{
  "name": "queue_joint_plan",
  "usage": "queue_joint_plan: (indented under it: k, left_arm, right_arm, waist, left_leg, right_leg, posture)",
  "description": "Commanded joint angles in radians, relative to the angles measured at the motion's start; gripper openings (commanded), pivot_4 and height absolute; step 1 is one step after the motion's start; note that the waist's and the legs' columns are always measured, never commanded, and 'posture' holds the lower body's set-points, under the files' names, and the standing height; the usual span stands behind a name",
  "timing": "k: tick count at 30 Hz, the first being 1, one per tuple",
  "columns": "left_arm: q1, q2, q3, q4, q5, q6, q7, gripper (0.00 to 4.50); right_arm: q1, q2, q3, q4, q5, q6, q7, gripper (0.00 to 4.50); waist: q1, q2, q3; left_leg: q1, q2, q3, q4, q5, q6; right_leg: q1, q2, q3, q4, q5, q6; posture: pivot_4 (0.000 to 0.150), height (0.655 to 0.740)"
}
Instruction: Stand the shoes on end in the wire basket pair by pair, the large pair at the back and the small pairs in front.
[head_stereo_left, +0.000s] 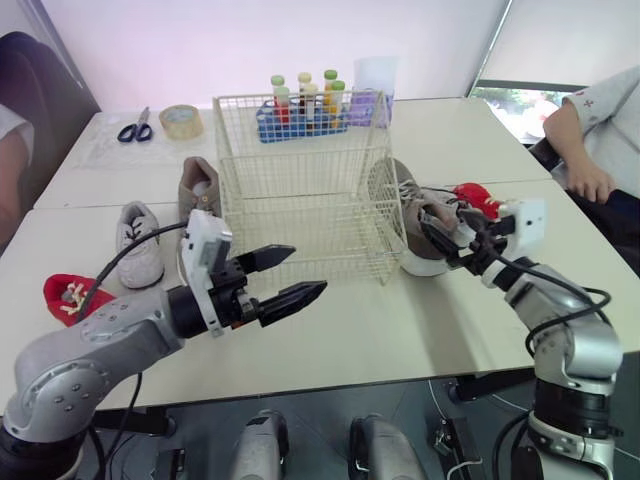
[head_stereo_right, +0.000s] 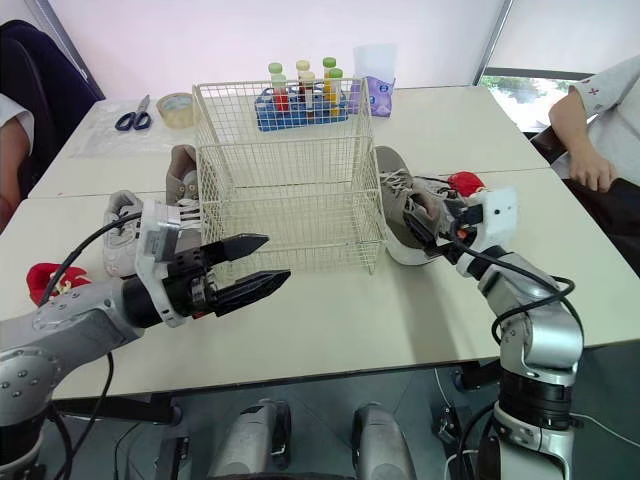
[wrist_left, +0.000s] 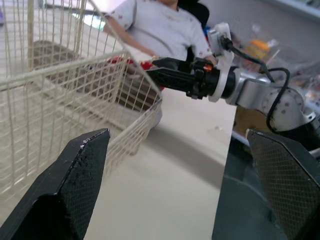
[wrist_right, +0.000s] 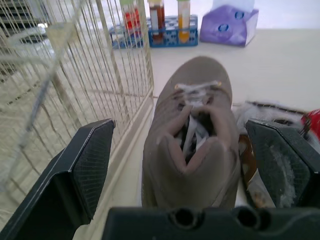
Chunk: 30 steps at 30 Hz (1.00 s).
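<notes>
Inspection runs from my left side to my right.

1. Far left: one small red shoe (head_stereo_left: 70, 295) and a white sneaker (head_stereo_left: 140, 243) lie flat on the table (head_stereo_left: 400, 330). A taupe shoe (head_stereo_left: 200, 188) lies just beside the wire basket's (head_stereo_left: 300, 150) left wall. None of them is inside it.
2. My left gripper (head_stereo_left: 300, 272) hovers in front of the basket with its jaws spread and nothing in them. Risk: it is not bracing anything, so the basket looks free to slide or tip if pushed.
3. The basket is upright and holds no shoes. The back row must go in first.
4. The second taupe shoe (wrist_right: 200, 100) lies on its sole close against the right wall, heel toward my wrist. My right gripper (wrist_right: 186, 165) has its jaws spread either side of that heel and is not yet pinching.

Risks, as I judge them:
- The inner finger may snag the wires on closing.
- A soft heel collar may fold, letting the toe swing down.
- Loose laces may catch the rim.
- The outer finger sits near another red shoe (head_stereo_left: 478, 198) and may knock it away.
</notes>
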Motion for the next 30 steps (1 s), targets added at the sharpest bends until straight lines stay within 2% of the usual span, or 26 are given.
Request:
queue_joint_plan:
  k: [1, 4, 6, 8, 14, 15, 22, 25, 30]
  left_arm:
    - [-0.001, 0.006, 0.003, -0.022, 0.010, -0.013, -0.009, 4.50]
    - [-0.011, 0.005, 0.001, -0.012, 0.021, -0.016, -0.008, 4.50]
    - [-0.016, 0.004, 0.001, -0.009, 0.023, -0.015, -0.008, 4.50]
    - [-0.018, 0.007, 0.005, -0.006, 0.026, -0.014, -0.012, 4.50]
    - [-0.026, 0.017, 0.011, 0.013, 0.062, -0.018, -0.035, 4.50]
    - [-0.029, 0.018, 0.011, 0.017, 0.068, -0.018, -0.041, 4.50]
    - [-0.056, 0.043, 0.033, 0.072, 0.096, -0.018, -0.106, 4.50]
    - [-0.081, 0.063, 0.052, 0.116, 0.090, -0.013, -0.146, 4.50]
    - [-0.123, 0.072, 0.064, 0.170, 0.080, -0.007, -0.189, 4.50]
  right_arm:
    - [-0.023, -0.024, 0.039, 0.080, -0.037, -0.079, -0.020, 4.48]
    - [-0.044, -0.020, 0.067, 0.173, -0.069, -0.131, -0.061, 4.48]
    - [-0.054, -0.016, 0.083, 0.215, -0.085, -0.172, -0.082, 3.95]
    - [-0.061, -0.018, 0.105, 0.231, -0.093, -0.190, -0.087, 3.23]
    - [-0.027, -0.009, 0.140, 0.199, -0.081, -0.182, -0.095, 0.51]
    - [-0.019, -0.005, 0.140, 0.189, -0.079, -0.179, -0.105, 0.24]
    - [-0.052, 0.044, 0.023, 0.080, -0.006, -0.222, -0.213, 0.20]
    - [-0.129, 0.015, -0.043, 0.023, 0.038, -0.248, -0.243, 0.20]
    - [-0.241, -0.040, -0.070, -0.050, 0.098, -0.202, -0.269, 0.20]
  waist:
    - [0.000, 0.000, 0.000]
    - [0.000, 0.000, 0.000]
    - [0.000, 0.000, 0.000]
    - [0.000, 0.000, 0.000]
    - [-0.002, -0.001, -0.002]
    - [-0.001, -0.001, -0.002]
    - [0.001, -0.001, -0.002]
    - [0.003, 0.003, 0.001]
    - [0.004, 0.006, 0.003]
  left_leg:
    - [0.000, 0.000, 0.000, 0.000, 0.000, 0.000]
    - [-0.001, 0.000, 0.000, 0.000, 0.000, 0.000]
    - [-0.001, 0.000, 0.000, 0.000, 0.000, 0.000]
    - [-0.001, 0.000, 0.000, 0.000, 0.000, 0.000]
    - [0.000, 0.000, -0.001, 0.000, 0.000, 0.000]
    - [0.000, 0.000, -0.001, 0.000, 0.000, 0.000]
    - [-0.001, 0.000, -0.001, -0.002, 0.000, 0.000]
    - [-0.003, 0.000, 0.000, -0.002, 0.000, 0.000]
    - [-0.004, 0.000, 0.000, -0.003, 0.000, 0.000]
  right_leg:
    - [0.000, 0.000, 0.000, 0.000, 0.000, 0.000]
    - [0.000, 0.000, 0.000, -0.001, 0.000, 0.000]
    - [0.000, 0.000, 0.000, -0.001, 0.000, 0.000]
    - [0.000, 0.000, 0.000, -0.001, 0.000, 0.000]
    - [0.000, 0.001, 0.000, -0.001, -0.001, 0.002]
    - [0.000, 0.001, 0.000, -0.001, -0.001, 0.002]
    - [-0.001, 0.001, 0.000, -0.002, 0.000, 0.001]
    - [-0.003, 0.001, 0.000, -0.002, 0.000, 0.001]
    - [-0.004, 0.001, 0.000, -0.003, 0.000, 0.001]
  posture:
    - [0.150, 0.7400]
    - [0.150, 0.7400]
    - [0.150, 0.7400]
    - [0.150, 0.7400]
    - [0.150, 0.7400]
    - [0.150, 0.7400]
    - [0.150, 0.7400]
    - [0.150, 0.7400]
    - [0.150, 0.7400]
